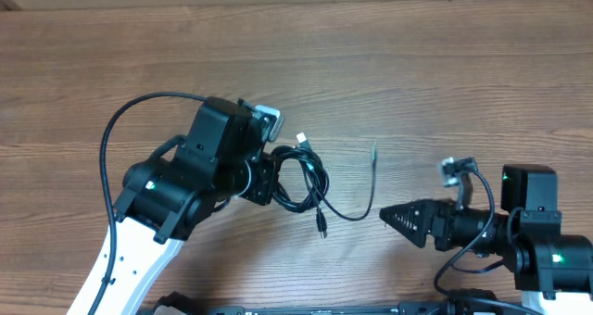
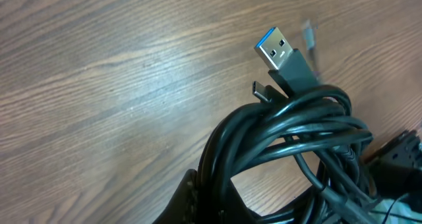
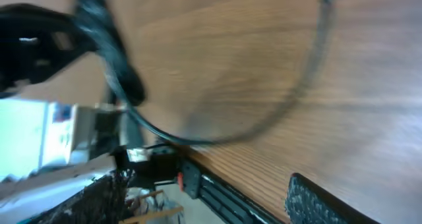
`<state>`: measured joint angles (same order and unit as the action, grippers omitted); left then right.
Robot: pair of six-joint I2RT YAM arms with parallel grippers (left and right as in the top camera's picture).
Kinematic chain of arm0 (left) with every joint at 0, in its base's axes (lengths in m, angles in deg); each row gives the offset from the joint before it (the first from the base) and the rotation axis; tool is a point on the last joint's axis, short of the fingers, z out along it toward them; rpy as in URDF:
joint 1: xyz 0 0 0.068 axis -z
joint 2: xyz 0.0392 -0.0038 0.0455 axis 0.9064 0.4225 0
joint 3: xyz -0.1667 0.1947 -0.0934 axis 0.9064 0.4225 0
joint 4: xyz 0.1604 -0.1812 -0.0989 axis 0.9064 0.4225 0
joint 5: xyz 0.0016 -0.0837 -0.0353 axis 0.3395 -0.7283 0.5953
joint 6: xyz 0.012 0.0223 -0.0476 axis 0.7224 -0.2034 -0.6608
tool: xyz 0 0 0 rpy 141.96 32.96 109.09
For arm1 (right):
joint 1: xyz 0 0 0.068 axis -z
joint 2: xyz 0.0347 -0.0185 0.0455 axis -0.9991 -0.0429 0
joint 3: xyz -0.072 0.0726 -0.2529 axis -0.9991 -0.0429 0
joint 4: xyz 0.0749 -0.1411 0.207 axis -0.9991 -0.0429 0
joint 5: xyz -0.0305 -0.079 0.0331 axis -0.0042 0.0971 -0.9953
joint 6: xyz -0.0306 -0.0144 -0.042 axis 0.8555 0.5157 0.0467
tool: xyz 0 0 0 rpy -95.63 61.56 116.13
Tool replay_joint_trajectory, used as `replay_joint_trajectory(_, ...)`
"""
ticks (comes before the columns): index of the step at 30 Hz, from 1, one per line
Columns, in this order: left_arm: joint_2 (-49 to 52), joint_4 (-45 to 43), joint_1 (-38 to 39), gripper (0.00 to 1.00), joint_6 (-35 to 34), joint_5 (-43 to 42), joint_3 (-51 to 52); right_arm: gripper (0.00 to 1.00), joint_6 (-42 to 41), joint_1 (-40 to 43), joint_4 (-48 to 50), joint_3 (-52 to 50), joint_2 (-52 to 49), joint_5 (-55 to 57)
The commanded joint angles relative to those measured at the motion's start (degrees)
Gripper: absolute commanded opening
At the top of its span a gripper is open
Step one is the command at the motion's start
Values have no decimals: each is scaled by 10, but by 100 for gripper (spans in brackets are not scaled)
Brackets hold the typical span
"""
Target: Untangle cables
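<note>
The cables (image 1: 304,178) are a bundle of thin black cords looped together at mid-table. A USB plug (image 1: 301,140) sticks up from the bundle, and a small plug end (image 1: 321,230) lies below it. One thin cord (image 1: 366,204) curves right and up to a small tip (image 1: 374,151). My left gripper (image 1: 271,181) is shut on the bundle's left side. In the left wrist view the cables (image 2: 290,128) fill the lower right, with a blue-tongued USB plug (image 2: 282,51) on top. My right gripper (image 1: 389,216) is open and empty, just right of the loose cord (image 3: 290,99).
The wooden table (image 1: 445,74) stretches to the back and right. Its front edge (image 3: 224,184) runs close below my right gripper. The left arm's thick black cable (image 1: 116,139) arcs at the left. The right arm's body (image 1: 537,232) sits at the front right.
</note>
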<state>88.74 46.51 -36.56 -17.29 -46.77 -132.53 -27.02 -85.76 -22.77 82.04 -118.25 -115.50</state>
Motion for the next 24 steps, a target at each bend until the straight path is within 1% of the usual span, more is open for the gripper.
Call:
replay_joint_trajectory(1, -5, 0, 1, 4, 8, 0, -5, 76, 30, -2, 33, 9, 2, -125)
replay_joint_trajectory(3, -2, -4, 1, 4, -14, 0, -5, 76, -13, -2, 61, 9, 1, -123)
replay_joint_trajectory(5, 2, -9, 1, 4, -19, 0, -5, 76, -40, -2, 68, 9, 1, -123)
replay_joint_trajectory(7, 8, -17, 1, 4, -33, 0, -5, 74, -42, -7, 67, 9, 1, -123)
replay_joint_trajectory(11, 21, -26, 1, 4, -101, 0, -5, 71, -66, -37, 77, 9, 1, -118)
replay_joint_trajectory(12, 25, -28, 1, 4, -112, -1, -5, 71, -88, -48, 88, 9, 1, -101)
replay_joint_trajectory(14, 31, -31, 1, 4, -111, -5, -5, 72, -126, -73, 115, 9, 1, -48)
replay_joint_trajectory(15, 34, -31, 1, 4, -110, -4, -5, 75, -139, -86, 132, 9, 0, -17)
replay_joint_trajectory(18, 39, -30, 1, 4, -110, -7, -5, 80, -142, -137, 202, 9, -15, 85)
replay_joint_trajectory(19, 40, -30, 1, 4, -110, -10, -5, 80, -142, -163, 230, 9, -27, 125)
replay_joint_trajectory(21, 40, -30, 1, 4, -110, -11, -5, 80, -142, -198, 259, 9, -48, 163)
replay_joint_trajectory(22, 40, -30, 1, 4, -105, -11, -5, 79, -142, -219, 273, 9, -62, 176)
replay_joint_trajectory(23, 40, -30, 1, 4, -99, -11, -5, 71, -142, -247, 287, 9, -83, 182)
replay_joint_trajectory(24, 40, -29, 1, 4, -91, -11, -5, 66, -142, -268, 296, 9, -97, 182)
